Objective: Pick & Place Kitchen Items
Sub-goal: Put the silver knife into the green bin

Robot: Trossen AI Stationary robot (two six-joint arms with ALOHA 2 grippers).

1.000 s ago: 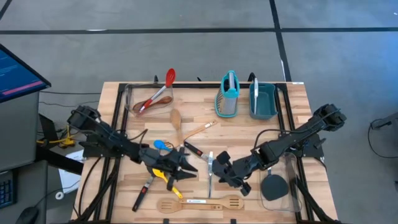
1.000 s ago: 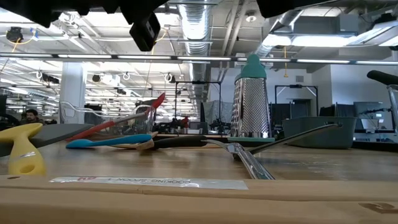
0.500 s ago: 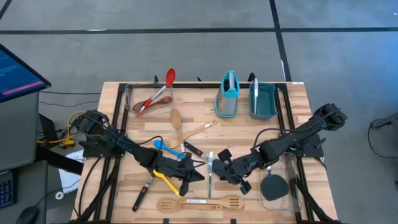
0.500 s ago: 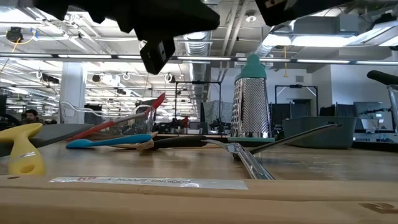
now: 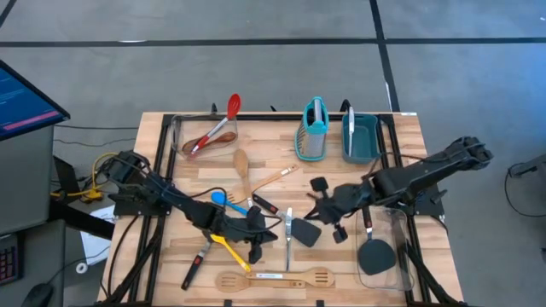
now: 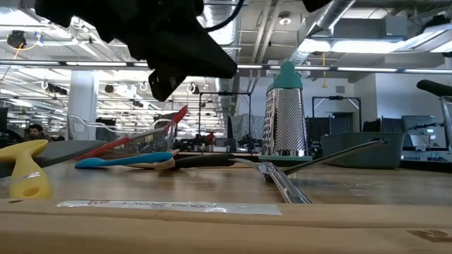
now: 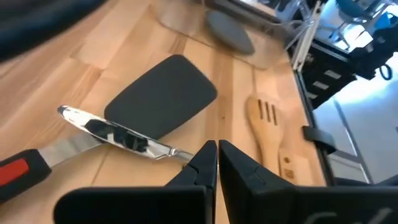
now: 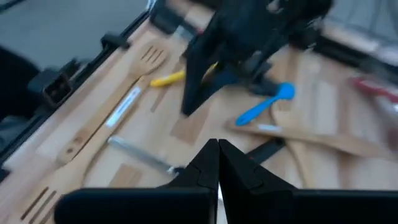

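Observation:
Several utensils lie loose on the wooden table [image 5: 171, 179]. A black spatula [image 5: 305, 232] [image 7: 163, 93] rests flat by a metal utensil [image 5: 288, 230] [image 7: 118, 132]. Nearby lie a yellow utensil [image 5: 223, 247], a blue spoon [image 5: 220, 199] and a wooden slotted spatula [image 5: 273, 278]. My left gripper [image 5: 266, 234] [image 7: 216, 152] is shut and hangs just left of the metal utensil's middle, with nothing seen between its fingers. My right gripper [image 5: 314, 210] [image 8: 217, 152] is shut and raised above the table, just beyond the spatula, with nothing showing in it.
A teal grater [image 5: 313, 132] and a teal bin [image 5: 360, 141] stand at the far edge. A clear container [image 5: 205, 136] at the far left holds a red spoon. Another clear container [image 5: 401, 264] at the near right holds a black spatula. A wooden spoon [image 5: 241, 162] lies mid-table.
My left gripper has shut, tipped toward level and crept toward the table's right. My right gripper, shut throughout, has risen and drawn back toward the far edge, uncovering the black spatula's head. The utensils on the table have stayed put.

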